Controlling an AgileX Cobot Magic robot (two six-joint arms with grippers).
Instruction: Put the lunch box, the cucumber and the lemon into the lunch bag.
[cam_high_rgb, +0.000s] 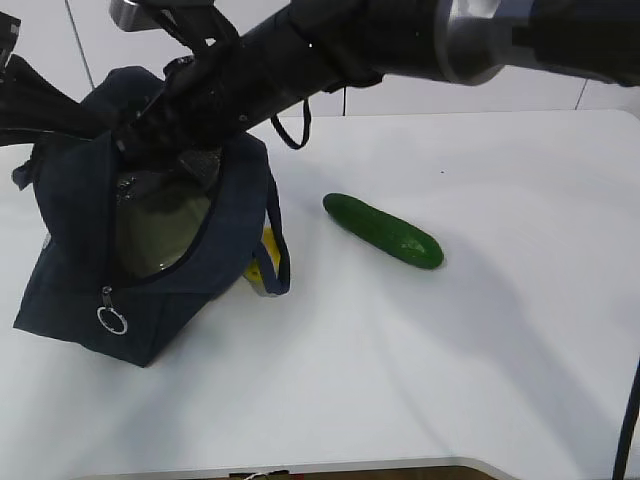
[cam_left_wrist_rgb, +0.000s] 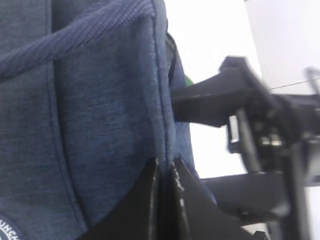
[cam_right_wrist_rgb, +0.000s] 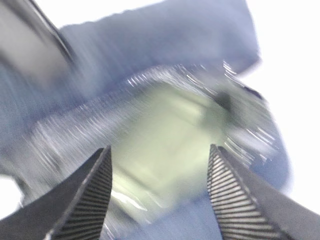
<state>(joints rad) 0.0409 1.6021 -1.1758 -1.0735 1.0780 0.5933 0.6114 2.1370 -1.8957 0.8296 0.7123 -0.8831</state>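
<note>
The navy lunch bag (cam_high_rgb: 70, 270) stands open at the left of the table. The lunch box (cam_high_rgb: 160, 225) sits inside it, its pale green lid showing through the mouth. My right arm reaches across into the bag's mouth. My right gripper (cam_right_wrist_rgb: 160, 150) is open above the blurred lunch box (cam_right_wrist_rgb: 170, 135), and its fingers are apart from it. My left gripper (cam_left_wrist_rgb: 165, 167) is shut on the lunch bag's (cam_left_wrist_rgb: 100, 115) fabric edge. The cucumber (cam_high_rgb: 382, 230) lies on the table right of the bag. Only a yellow sliver of the lemon (cam_high_rgb: 268, 255) shows, behind the bag's handle.
A white table (cam_high_rgb: 480, 350) stretches to the right and front of the bag. The bag's zipper ring pull (cam_high_rgb: 111, 320) hangs at its front corner. A black cable (cam_high_rgb: 628, 430) runs along the right edge.
</note>
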